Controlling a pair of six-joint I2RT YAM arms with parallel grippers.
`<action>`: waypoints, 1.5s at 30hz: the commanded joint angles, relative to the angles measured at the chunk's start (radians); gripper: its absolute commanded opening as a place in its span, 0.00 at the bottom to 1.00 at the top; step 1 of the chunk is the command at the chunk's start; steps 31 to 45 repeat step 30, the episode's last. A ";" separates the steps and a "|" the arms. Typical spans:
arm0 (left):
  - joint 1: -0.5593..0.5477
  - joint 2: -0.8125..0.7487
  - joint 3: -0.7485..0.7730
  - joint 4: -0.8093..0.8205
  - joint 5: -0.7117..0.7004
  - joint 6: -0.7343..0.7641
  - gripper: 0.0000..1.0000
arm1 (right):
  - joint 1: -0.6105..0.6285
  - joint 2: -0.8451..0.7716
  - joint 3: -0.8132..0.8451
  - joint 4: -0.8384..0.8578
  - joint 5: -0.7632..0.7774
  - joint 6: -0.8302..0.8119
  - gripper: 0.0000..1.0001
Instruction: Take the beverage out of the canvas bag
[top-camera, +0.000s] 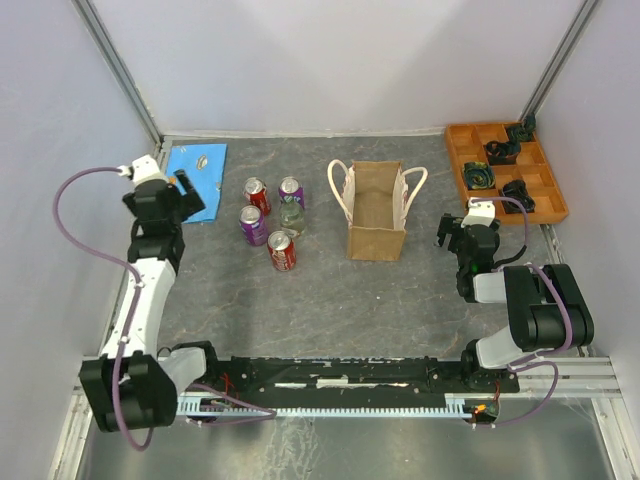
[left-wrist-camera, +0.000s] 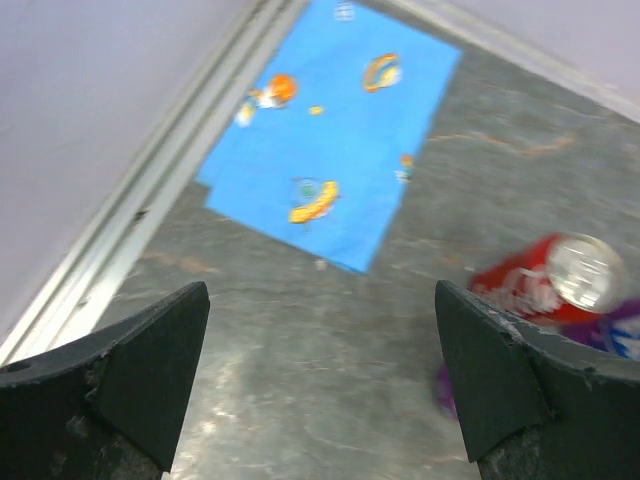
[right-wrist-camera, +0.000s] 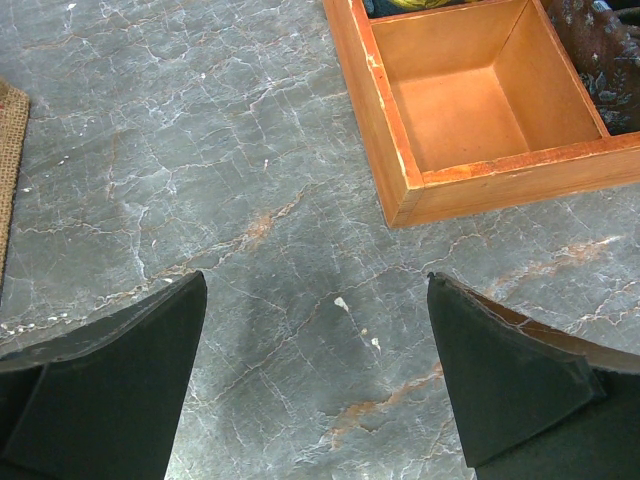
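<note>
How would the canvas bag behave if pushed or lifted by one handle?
The canvas bag stands upright with its mouth open, so the fabric probably holds some shape, yet it would likely slide or tip under a push. Its looped handles splay outward, so they look floppy.

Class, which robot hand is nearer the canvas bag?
Right. The right hand is just right of the canvas bag; the left hand is far left, past the cans.
</note>
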 joint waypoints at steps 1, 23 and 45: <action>0.164 0.020 -0.004 0.009 0.131 -0.034 0.99 | -0.003 0.000 0.023 0.030 -0.002 -0.008 0.99; 0.302 -0.009 -0.090 0.025 0.208 0.009 0.99 | -0.003 0.000 0.023 0.030 -0.001 -0.009 0.99; 0.301 -0.012 -0.096 0.029 0.221 0.024 0.99 | -0.003 0.000 0.023 0.030 -0.001 -0.008 0.99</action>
